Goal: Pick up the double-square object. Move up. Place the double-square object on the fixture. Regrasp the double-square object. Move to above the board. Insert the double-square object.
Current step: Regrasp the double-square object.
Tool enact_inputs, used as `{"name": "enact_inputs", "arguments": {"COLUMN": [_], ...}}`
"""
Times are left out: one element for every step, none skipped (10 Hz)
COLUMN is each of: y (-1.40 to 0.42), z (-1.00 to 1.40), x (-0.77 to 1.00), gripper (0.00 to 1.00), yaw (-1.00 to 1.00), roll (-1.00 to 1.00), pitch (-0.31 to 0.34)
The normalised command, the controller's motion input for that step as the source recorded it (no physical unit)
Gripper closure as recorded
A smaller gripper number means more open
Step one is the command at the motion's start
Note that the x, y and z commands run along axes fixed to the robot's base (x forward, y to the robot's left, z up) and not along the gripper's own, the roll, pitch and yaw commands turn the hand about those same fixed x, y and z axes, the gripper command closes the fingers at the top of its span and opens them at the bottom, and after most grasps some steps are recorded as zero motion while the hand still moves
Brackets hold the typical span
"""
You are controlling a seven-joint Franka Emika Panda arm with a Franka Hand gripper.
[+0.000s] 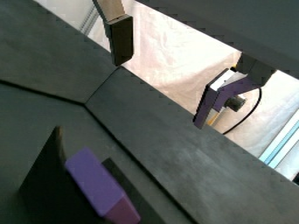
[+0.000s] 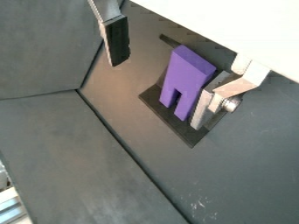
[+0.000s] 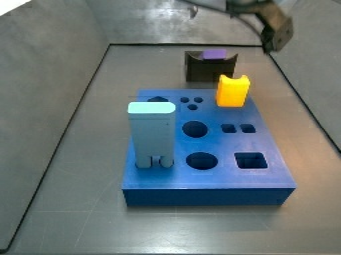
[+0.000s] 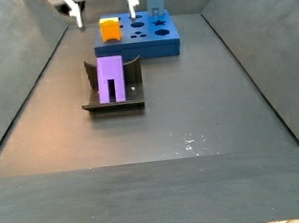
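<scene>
Double-square object (image 4: 111, 75) rests in fixture (image 4: 113, 104); gripper (image 4: 100, 10) hovers above, jaws open, empty. We descend centred, close squarely on purple sides for regrasp.

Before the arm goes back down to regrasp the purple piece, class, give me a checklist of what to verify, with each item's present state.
1. Double-square object rests on the fixture: ok.
2. Gripper above the floor, with nothing between its fingers: ok.
3. Jaws stand apart: ok.
4. Gripper centred over the object: cannot tell.
5. Square holes of the board unblocked: ok; the light-blue block and yellow block stand elsewhere.
</scene>
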Motion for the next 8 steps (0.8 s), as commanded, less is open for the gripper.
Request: {"name": "enact_inputs", "arguments": {"y": [0.03, 0.03, 0.02, 0.02, 0.02, 0.00, 0.00, 0.00], "z": [-1.00, -1.00, -1.00, -1.00, -1.00, -0.84, -0.71, -0.54], "x": [0.09, 0.10, 0.11, 0.12, 0.13, 0.12, 0.10, 0.08], "gripper": [0.00, 0.00, 0.00, 0.00, 0.00, 0.00, 0.00, 0.00], "yaw": [0.03, 0.01, -0.01, -0.02, -0.02, -0.02, -0.01, 0.01], "roll": [0.10, 0.09, 0.07, 0.07, 0.07, 0.07, 0.07, 0.07], "pitch": [-0.096, -0.096, -0.078, -0.056, -0.041, -0.014, 0.000, 0.008]}}
